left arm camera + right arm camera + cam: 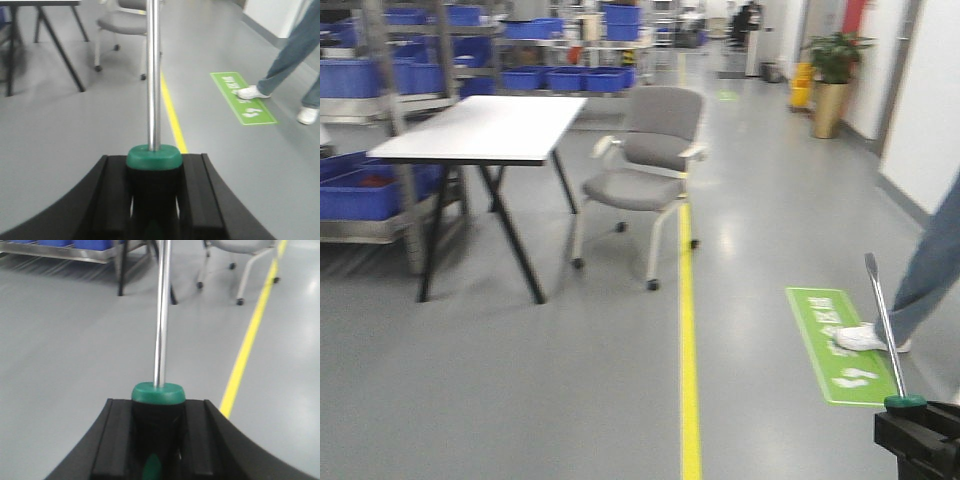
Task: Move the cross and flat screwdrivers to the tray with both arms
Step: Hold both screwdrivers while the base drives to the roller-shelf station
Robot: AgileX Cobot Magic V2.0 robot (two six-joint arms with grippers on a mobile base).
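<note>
My left gripper (154, 172) is shut on the black handle of a screwdriver (154, 75). Its green collar sits at the fingertips and its steel shaft points straight up out of the frame. My right gripper (158, 412) is shut the same way on a second screwdriver (162, 315) with a green collar. In the front view one black gripper (910, 420) at the lower right holds a screwdriver (884, 325) upright with a flattened tip; it is my right one. Both tips are out of the wrist views. The tray is out of view.
Grey floor lies under both grippers. A white table (485, 128) and a grey wheeled chair (640, 170) stand ahead on the left, with blue bins (360, 190) on racks behind. A yellow floor line (688, 330) runs forward. A person's leg (920, 285) stands on a green floor sign (830, 340) at the right.
</note>
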